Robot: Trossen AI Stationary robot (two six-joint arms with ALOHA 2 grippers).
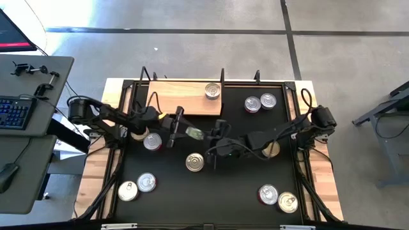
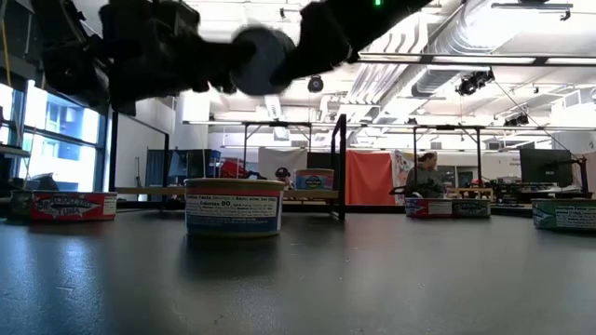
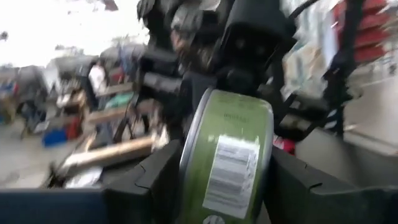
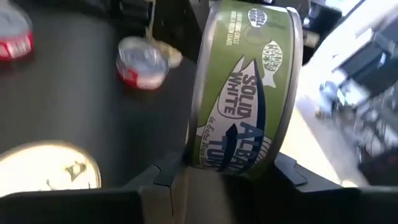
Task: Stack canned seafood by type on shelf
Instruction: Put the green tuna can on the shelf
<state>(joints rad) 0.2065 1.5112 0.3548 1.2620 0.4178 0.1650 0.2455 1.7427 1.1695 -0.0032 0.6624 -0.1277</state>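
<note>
Plainly, much of the meeting point is obscured. In the high view the green-labelled tin point(image 1: 195, 133) is a small pale sliver between the two arms, above the middle of the black surface point(image 1: 243, 185). In the low view both arms are only dark blurred masses along the top edge, and the tin shows as a grey round disc between them.

The left gripper point(image 1: 185, 130) reaches in from the left side and the right gripper point(image 1: 208, 135) from the right, both arms stretched low and nearly level, tips facing each other.

In the left wrist view the tin point(image 3: 230, 155) stands on edge between the left gripper's point(image 3: 227, 180) jaws. It fills the gap, but whether they press on it I cannot tell. In the right wrist view the same tin point(image 4: 249, 87), its label showing a fish, sits clamped edge to edge in the right gripper's point(image 4: 227, 171) jaws, which are closed onto its flat faces.

The wooden shelf point(image 1: 185, 102) lies at the far side of the surface with one silver-lidded tin point(image 1: 212, 91) near its right end. A loose tin point(image 1: 195, 161) lies just below the grippers and another point(image 1: 152, 142) is partly hidden by the left arm. A gold-lidded one point(image 1: 271, 150) is half covered by the right arm.

In the low view a blue-labelled tin point(image 2: 233, 207) stands in the middle.
</note>
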